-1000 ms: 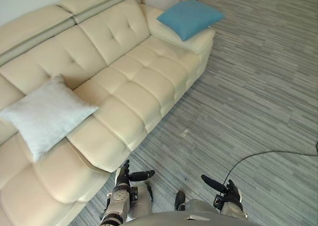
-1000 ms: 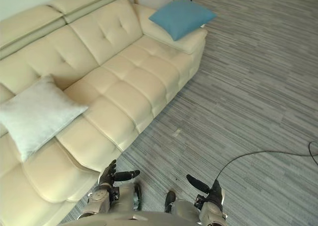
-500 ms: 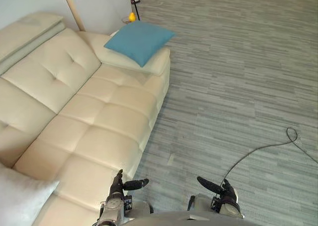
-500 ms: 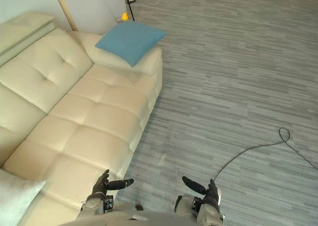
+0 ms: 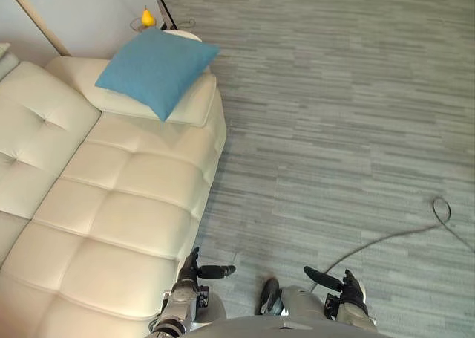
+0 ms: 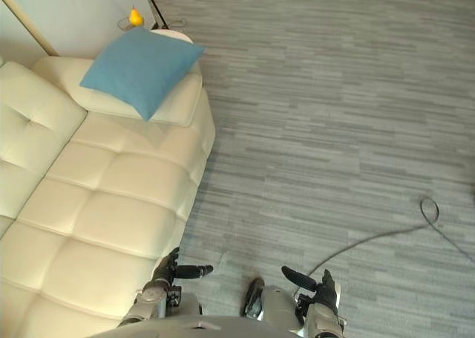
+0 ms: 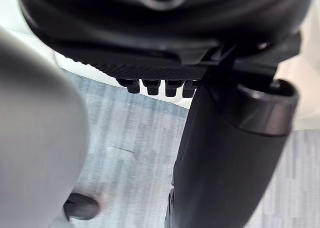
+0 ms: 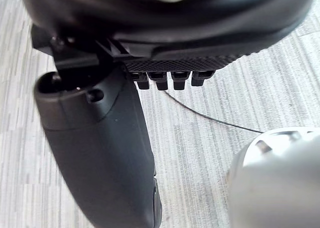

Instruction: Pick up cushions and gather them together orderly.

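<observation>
Grey striped carpet floor [image 5: 356, 115] covers the right side and the far part of the scene. A cream tufted leather sofa [image 5: 111, 212] takes up the left side and runs from near to far. Its seat is bare as far as it shows. A pale wall [image 5: 89, 11] stands behind the sofa at far left, with a light wooden strip [image 5: 33, 18] slanting across it.

One blue cushion [image 5: 154, 69] lies flat on the sofa's far armrest [image 5: 189, 108]. It is turned corner-on, and one corner hangs over the seat side. It is well apart from both robot hands, and nothing touches it except the armrest.

A small round white desk [image 5: 184, 35] sits just past the cushion, mostly hidden by it. A thin dark pole [image 5: 162, 4] rises beside it.

The left robot hand [image 5: 189, 267] is at the near edge, just beside the sofa's near front corner and above the floor. Its fingers are straight and its thumb sticks out to the right. It holds nothing. The right robot hand [image 5: 349, 290] is at near right over the floor, with relaxed fingers and its thumb pointing left. It is also empty. The wrist views agree: each shows a spread thumb with carpet past it.

A small yellow pear-shaped thing [image 5: 148, 17] sits by the desk at the far edge, and what it rests on can't be made out.
</observation>
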Available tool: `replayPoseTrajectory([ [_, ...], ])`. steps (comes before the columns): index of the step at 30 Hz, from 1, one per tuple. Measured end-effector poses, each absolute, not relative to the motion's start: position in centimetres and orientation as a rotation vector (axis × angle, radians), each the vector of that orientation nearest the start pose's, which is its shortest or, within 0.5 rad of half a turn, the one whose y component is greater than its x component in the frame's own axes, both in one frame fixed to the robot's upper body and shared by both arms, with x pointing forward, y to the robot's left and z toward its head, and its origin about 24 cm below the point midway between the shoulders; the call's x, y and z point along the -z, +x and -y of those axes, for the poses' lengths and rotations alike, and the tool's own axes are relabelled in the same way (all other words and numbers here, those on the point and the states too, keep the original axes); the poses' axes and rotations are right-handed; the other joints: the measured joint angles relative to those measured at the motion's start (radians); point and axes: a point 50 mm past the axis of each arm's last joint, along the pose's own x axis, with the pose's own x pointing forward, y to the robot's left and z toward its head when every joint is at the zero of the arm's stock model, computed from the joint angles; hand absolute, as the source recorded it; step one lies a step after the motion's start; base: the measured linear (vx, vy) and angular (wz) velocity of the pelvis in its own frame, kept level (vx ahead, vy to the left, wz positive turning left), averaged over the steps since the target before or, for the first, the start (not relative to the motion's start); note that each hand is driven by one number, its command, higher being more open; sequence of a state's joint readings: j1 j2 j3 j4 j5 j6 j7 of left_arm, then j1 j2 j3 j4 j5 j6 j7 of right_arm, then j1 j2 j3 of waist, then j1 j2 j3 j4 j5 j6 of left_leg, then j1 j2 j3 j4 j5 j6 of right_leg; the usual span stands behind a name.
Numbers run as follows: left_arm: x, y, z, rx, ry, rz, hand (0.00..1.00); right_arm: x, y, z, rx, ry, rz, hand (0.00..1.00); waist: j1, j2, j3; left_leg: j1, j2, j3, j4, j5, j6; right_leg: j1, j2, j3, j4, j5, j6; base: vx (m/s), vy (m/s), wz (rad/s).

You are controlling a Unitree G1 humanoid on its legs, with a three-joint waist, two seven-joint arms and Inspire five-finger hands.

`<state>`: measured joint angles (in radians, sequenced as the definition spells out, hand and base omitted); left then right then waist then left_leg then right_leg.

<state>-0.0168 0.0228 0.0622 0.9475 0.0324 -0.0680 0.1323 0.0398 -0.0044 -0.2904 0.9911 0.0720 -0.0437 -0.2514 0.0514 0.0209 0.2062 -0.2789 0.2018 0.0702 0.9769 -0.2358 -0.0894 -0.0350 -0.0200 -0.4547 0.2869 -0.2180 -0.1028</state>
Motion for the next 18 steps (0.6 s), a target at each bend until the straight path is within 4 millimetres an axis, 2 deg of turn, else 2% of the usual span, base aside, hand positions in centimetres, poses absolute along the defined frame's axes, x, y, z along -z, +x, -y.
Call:
replayPoseTrajectory([
  [1,13.5,16.1,-17.2,-0.172,0.081,-0.846,1.0,15.1,11.6,20.2,0.553,0.078,-0.993,1.0,0.004,0.0,0.001,-0.026,-0.005,0.018,-0.04,-0.008,0.013,0.022,0.002,0.0,-0.016,-0.001,0.004,0.27,-0.052,0.03],
  [2,13.3,16.4,-17.0,-0.17,0.074,-0.828,1.0,15.0,11.8,20.2,0.553,0.082,-0.981,1.0,0.012,-0.004,0.004,-0.062,-0.035,0.046,-0.228,-0.011,0.026,0.066,0.004,0.001,-0.052,-0.006,0.02,0.31,-0.004,-0.05],
  [3,13.3,16.5,-16.8,-0.168,0.068,-0.823,1.0,14.8,12.1,20.1,0.55,0.085,-0.969,1.0,0.018,-0.001,0.005,-0.072,-0.056,0.054,-0.416,-0.001,0.025,0.094,0.003,0.008,-0.074,-0.014,0.034,0.39,0.034,-0.06],
  [4,13.3,16.5,-16.8,-0.167,0.068,-0.822,1.0,14.8,12.2,20.1,0.55,0.085,-0.967,1.0,0.02,-0.001,0.005,-0.073,-0.06,0.054,-0.449,0.005,0.025,0.098,0.003,0.01,-0.077,-0.016,0.037,0.34,0.06,-0.17],
  [6,13.2,16.6,-16.5,-0.166,0.059,-0.815,1.0,14.7,12.5,20.0,0.541,0.081,-0.959,1.0,0.036,0.004,0.002,-0.077,-0.07,0.054,-0.704,0.086,0.021,0.139,0.004,0.035,-0.1,-0.045,0.084,0.34,0.093,-0.29],
  [8,13.3,16.5,-16.6,-0.165,0.061,-0.819,1.0,14.8,12.4,19.8,0.535,0.082,-0.966,1.0,0.052,-0.005,-0.008,-0.067,-0.082,0.058,-0.715,0.194,0.028,0.172,-0.011,0.071,-0.109,-0.068,0.122,0.5,0.155,-0.5],
  [9,13.4,16.3,-16.6,-0.165,0.061,-0.826,1.0,14.8,12.4,19.6,0.531,0.084,-0.971,1.0,0.056,-0.016,-0.031,-0.056,-0.114,0.058,-0.695,0.243,0.076,0.178,-0.049,0.097,-0.093,-0.087,0.155,0.79,0.271,-0.65],
  [10,13.4,16.3,-16.9,-0.166,0.068,-0.833,1.0,14.9,12.2,19.5,0.53,0.082,-0.975,1.0,0.055,-0.045,-0.032,-0.028,-0.152,0.089,-0.668,0.209,0.084,0.156,-0.117,0.14,0.01,-0.112,0.197,0.68,0.249,-0.45],
  [11,13.4,16.3,-16.9,-0.166,0.068,-0.833,1.0,14.9,12.2,19.5,0.53,0.082,-0.975,1.0,0.055,-0.046,-0.032,-0.028,-0.153,0.09,-0.668,0.208,0.083,0.155,-0.119,0.141,0.016,-0.113,0.2,0.67,0.266,-0.27],
  [12,13.5,16.2,-17.1,-0.166,0.073,-0.836,1.0,15.0,11.9,19.5,0.531,0.086,-0.987,1.0,0.055,-0.066,-0.035,0.014,-0.186,0.113,-0.664,0.176,0.097,0.105,-0.179,0.181,0.191,-0.12,0.219,0.55,0.232,-0.05],
  [13,13.6,16.0,-17.1,-0.164,0.075,-0.846,1.0,15.1,11.5,19.5,0.534,0.089,-0.993,1.0,0.049,-0.074,-0.035,0.07,-0.214,0.113,-0.657,0.128,0.116,0.011,-0.245,0.222,0.469,-0.032,0.256,0.54,0.222,0.0],
  [14,13.7,15.9,-17.2,-0.165,0.077,-0.854,1.0,15.1,11.4,19.3,0.526,0.088,-0.999,1.0,0.046,-0.073,-0.032,0.112,-0.221,0.108,-0.658,0.101,0.123,-0.039,-0.271,0.238,0.611,0.002,0.25,0.52,0.178,0.16],
  [15,13.9,15.6,-17.3,-0.168,0.082,-0.869,1.0,15.2,11.3,19.1,0.507,0.08,-1.005,1.0,0.04,-0.07,-0.029,0.164,-0.224,0.099,-0.66,0.078,0.133,-0.079,-0.292,0.241,0.732,-0.005,0.241,0.48,0.102,0.17],
  [17,14.1,15.0,-17.6,-0.176,0.089,-0.887,1.0,15.0,11.5,19.2,0.489,0.061,-0.989,1.0,0.031,-0.067,-0.028,0.245,-0.218,0.077,-0.68,0.06,0.141,-0.132,-0.295,0.219,0.789,-0.022,0.218,0.4,0.037,0.25],
  [18,14.2,14.7,-17.7,-0.184,0.091,-0.896,1.0,14.9,11.7,19.2,0.481,0.05,-0.976,1.0,0.028,-0.055,-0.024,0.3,-0.204,0.071,-0.713,0.053,0.139,-0.166,-0.289,0.188,0.749,-0.041,0.188,0.32,-0.023,0.3],
])
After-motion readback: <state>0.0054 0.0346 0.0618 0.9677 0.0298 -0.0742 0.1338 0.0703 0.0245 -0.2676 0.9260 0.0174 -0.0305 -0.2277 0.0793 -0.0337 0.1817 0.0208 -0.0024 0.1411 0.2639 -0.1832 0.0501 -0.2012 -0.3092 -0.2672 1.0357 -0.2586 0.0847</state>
